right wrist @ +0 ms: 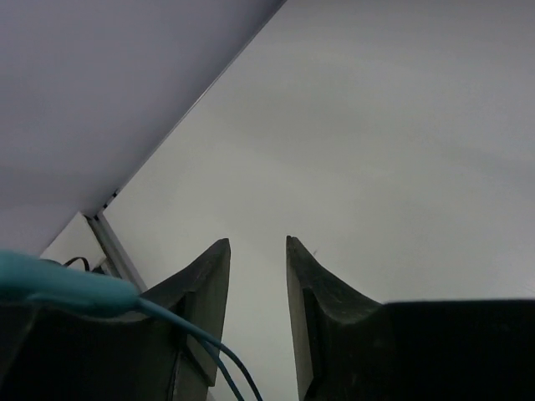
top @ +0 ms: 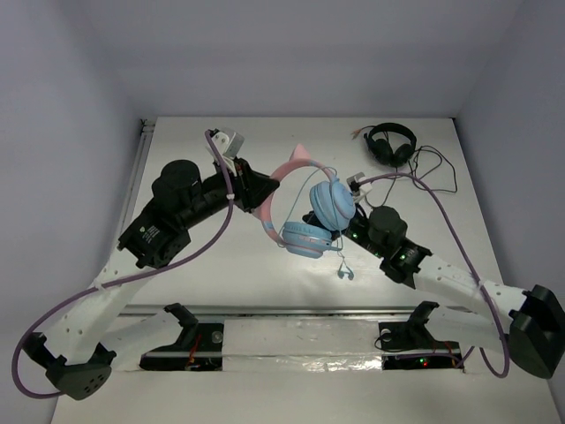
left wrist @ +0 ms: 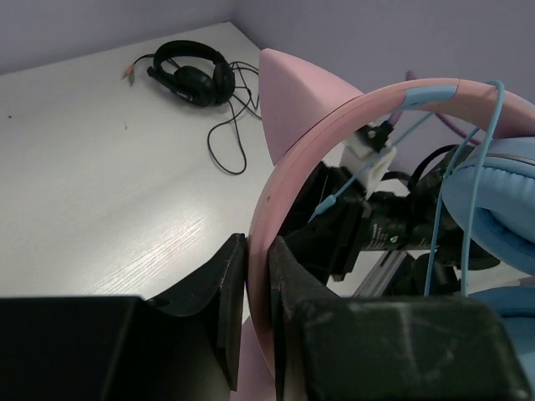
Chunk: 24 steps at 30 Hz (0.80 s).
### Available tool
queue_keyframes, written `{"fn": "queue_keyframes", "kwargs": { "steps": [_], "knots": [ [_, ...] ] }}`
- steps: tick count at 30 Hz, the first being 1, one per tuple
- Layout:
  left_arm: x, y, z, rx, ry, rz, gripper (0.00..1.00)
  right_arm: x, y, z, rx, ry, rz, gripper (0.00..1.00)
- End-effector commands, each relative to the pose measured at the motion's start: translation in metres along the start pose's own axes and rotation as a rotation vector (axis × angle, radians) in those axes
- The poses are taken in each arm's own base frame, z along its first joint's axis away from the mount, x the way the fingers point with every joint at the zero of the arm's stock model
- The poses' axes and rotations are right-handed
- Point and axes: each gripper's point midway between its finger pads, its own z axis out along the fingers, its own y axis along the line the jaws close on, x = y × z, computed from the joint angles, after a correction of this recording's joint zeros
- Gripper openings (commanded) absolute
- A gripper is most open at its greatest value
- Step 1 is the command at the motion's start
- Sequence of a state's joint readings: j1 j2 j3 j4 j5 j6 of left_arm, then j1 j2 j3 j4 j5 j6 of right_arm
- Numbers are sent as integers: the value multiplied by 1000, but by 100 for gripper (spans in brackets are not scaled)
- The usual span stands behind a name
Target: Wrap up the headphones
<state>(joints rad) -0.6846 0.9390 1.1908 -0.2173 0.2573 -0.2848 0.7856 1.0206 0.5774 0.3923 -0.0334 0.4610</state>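
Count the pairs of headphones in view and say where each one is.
2. Pink-banded, light-blue cat-ear headphones, centre, held by the left gripper; smaller black headphones lying far right on the white table.

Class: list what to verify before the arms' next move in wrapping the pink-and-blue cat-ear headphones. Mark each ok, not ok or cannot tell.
1. Left gripper jaws shut on the pink cat-ear headband of the light-blue over-ear headphones: ok.
2. Right gripper holds the thin light-blue cable: not ok; jaws open, empty.
3. Cable end wound up: not ok; it dangles below the ear cups.
4. Small black headphones lie apart: ok.
5. Cable unsnagged behind the cups: cannot tell.
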Motion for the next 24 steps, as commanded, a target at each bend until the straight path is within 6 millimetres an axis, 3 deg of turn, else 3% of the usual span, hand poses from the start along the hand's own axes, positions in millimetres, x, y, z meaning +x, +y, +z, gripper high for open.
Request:
{"fn": "queue_keyframes", "kwargs": {
  "steps": [1,6,13,24],
  "knots": [
    [-56,-28,-8,92,-162,-23,0,-15,14,7,-84,-87,11,40],
    [-78,-17,-11,42,-218,-50,0,4,12,7,-109,-55,49,41],
    [-108,-22,-11,43,-281,-55,0,42,-4,8,-88,1,117,44],
    [-130,-25,-12,36,-316,-44,0,66,-14,16,-79,38,141,46]
  ]
}}
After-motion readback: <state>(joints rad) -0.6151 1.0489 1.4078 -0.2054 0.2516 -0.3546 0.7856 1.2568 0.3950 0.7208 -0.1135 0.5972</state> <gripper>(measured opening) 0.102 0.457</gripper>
